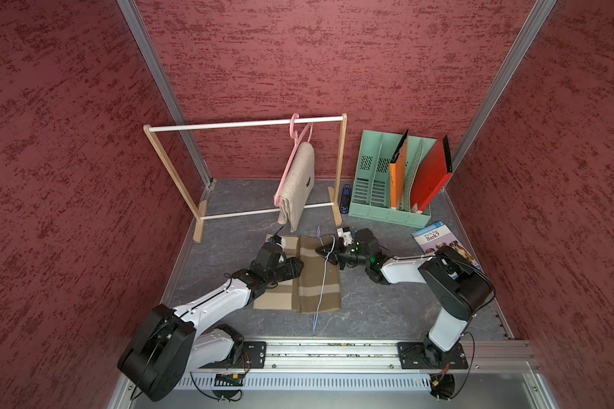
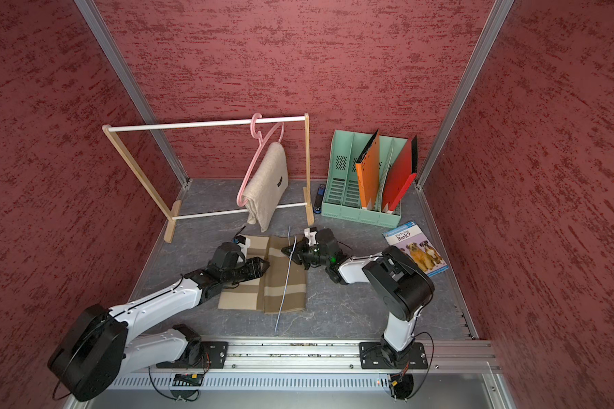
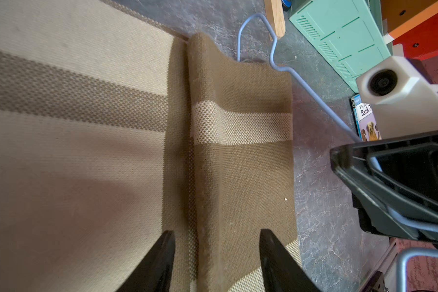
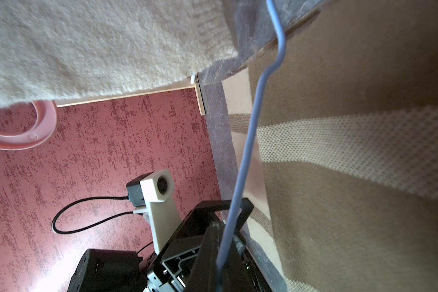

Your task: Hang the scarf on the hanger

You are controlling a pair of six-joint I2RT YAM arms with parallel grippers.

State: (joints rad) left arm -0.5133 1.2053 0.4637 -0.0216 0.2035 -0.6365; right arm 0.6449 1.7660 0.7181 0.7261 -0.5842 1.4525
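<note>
Two tones stripe the woven scarf lying flat beneath your left gripper, whose half-spread fingers straddle its raised fold; your right gripper is clamped on the thin blue wire hanger.

Mint file rack holds orange folder, red folder; blue stapler beside; dog book near.

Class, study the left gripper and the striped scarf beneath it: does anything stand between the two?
Nothing visible does. The open left gripper is straight over the striped scarf, with only bare cloth between its jaws. The blue hanger, held in the shut right gripper, crosses the scarf off to one side, clear of that spot.
</note>
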